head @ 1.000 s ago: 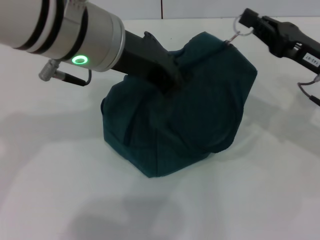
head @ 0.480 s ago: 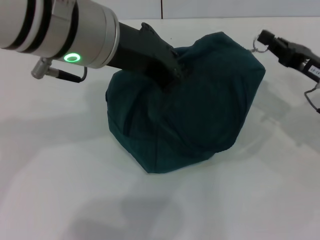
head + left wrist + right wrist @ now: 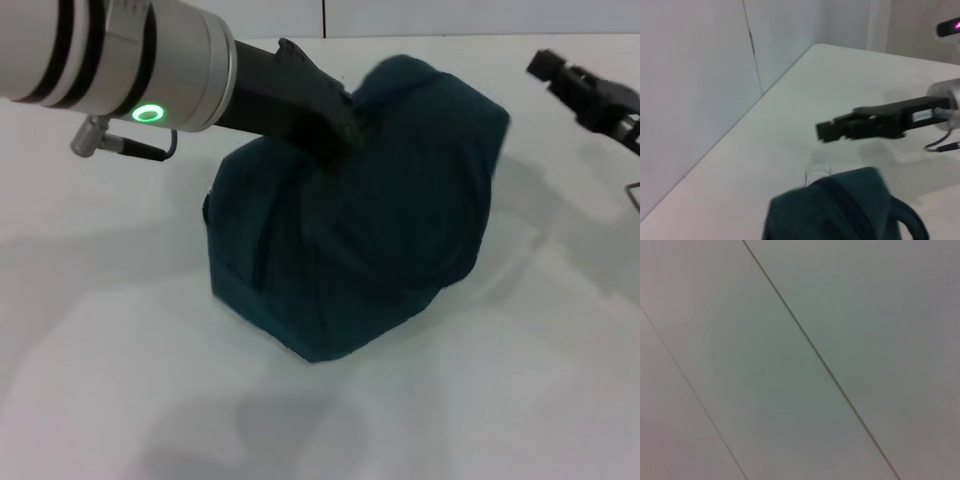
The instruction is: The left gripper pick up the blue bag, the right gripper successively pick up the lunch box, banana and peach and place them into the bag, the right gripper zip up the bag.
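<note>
Fabric at the top of the blue bag [image 3: 380,210] is bunched where the left gripper [image 3: 340,125] meets it; the dark fingers press into the cloth and pinch a fold of it near the bag's upper left side. Its silver wrist with the lit green ring [image 3: 150,113] reaches in from the upper left of the head view, above the table [image 3: 120,330].

The bag sits on the white table near the middle, bulging and closed-looking, its base resting on the surface and its top leaning toward the far right. Bare tabletop lies all around it: a wide stretch toward the robot, more to the left under the arm, and a band to the right between the bag and the other arm.

The right gripper [image 3: 550,68] hangs over the far right of the table, well apart from the bag and touching nothing. In the left wrist view it [image 3: 827,131] shows side-on above the bag's top edge, its dark fingers lying close together with nothing between them. A small clear ring [image 3: 817,174] shows at the bag's far, upper edge in that view.

The table's far edge meets a pale panelled wall [image 3: 700,75] just behind the bag. The right wrist view shows only that panelled surface with its seams
</note>
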### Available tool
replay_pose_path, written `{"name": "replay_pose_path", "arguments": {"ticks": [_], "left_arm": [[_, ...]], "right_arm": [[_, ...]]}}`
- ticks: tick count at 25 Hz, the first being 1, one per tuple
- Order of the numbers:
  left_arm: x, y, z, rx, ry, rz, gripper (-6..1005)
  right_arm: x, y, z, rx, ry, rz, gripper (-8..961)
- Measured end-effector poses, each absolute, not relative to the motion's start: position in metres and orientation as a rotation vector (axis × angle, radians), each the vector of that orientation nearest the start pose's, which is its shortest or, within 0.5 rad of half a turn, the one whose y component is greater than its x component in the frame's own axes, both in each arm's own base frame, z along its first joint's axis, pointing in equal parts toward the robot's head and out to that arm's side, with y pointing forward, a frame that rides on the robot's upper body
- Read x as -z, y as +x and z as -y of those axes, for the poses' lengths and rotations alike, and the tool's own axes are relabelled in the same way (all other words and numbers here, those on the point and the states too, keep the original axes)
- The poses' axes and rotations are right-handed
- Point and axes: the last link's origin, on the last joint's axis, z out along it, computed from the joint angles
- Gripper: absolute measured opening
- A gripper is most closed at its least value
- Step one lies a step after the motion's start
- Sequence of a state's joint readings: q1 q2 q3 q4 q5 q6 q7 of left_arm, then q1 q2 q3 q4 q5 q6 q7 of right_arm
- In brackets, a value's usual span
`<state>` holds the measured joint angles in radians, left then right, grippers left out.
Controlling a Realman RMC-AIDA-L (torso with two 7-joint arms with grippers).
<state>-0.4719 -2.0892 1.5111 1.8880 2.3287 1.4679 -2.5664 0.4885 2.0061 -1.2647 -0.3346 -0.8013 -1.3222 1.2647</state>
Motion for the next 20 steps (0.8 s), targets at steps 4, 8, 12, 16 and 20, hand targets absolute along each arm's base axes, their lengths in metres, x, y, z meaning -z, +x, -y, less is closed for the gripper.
{"name": "replay_pose_path", "arguments": {"ticks": [4, 8, 12, 16, 20], "left_arm": [[-0.021, -0.068, -0.321, 0.098, -2.681, 0.430, 39], [-0.016, -0.075, -0.328, 0.102, -2.670, 0.481, 39], [-0.014, -0.079, -0.334, 0.140, -2.641, 0.563, 72], [-0.016, -0.081, -0.333, 0.253, -2.623, 0.605, 105], [-0.022, -0.083, -0.328, 0.386, -2.630, 0.591, 138]], "right_arm": [[-0.019, 0.264, -0.346, -1.359, -2.057, -0.837, 150], [-0.025, 0.270, -0.339, -1.367, -2.035, -0.814, 247], [-0.027, 0.277, -0.333, -1.362, -2.025, -0.817, 390], [-0.030, 0.280, -0.327, -1.368, -2.023, -0.805, 576], [-0.037, 0.281, -0.321, -1.382, -2.058, -0.755, 721]]}}
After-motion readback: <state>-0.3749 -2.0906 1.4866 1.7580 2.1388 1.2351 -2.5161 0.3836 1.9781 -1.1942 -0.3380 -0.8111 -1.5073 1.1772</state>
